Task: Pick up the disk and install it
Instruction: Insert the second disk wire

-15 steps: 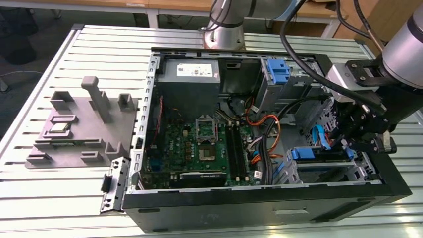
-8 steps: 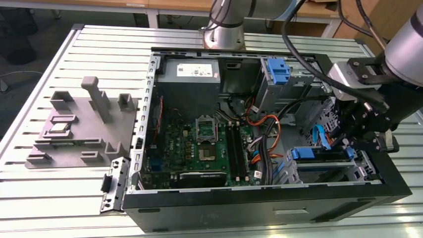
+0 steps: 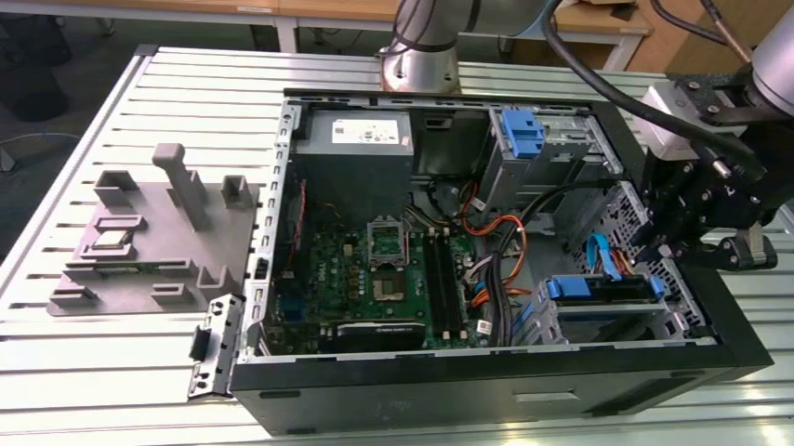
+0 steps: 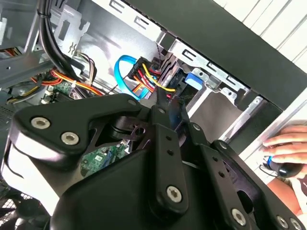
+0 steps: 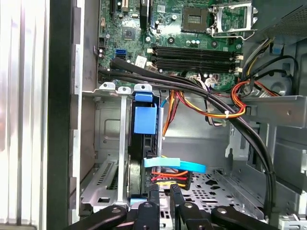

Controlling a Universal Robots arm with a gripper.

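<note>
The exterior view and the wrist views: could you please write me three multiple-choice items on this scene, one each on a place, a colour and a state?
1. In the exterior view, where is the grey fixture block?
A. Inside the computer case
B. On the exterior view's left of the case
C. On the exterior view's right of the case

2. What colour is the disk carrier?
A. Red
B. Green
C. Blue

3. How is the disk placed?
A. Sitting in the drive cage inside the case
B. Lying on the table outside
C. Lifted above the case

Answers: 1 B, it stands on the slats beside the case; 2 C, blue plastic frames it; 3 A, it sits between the cage's metal walls.
</note>
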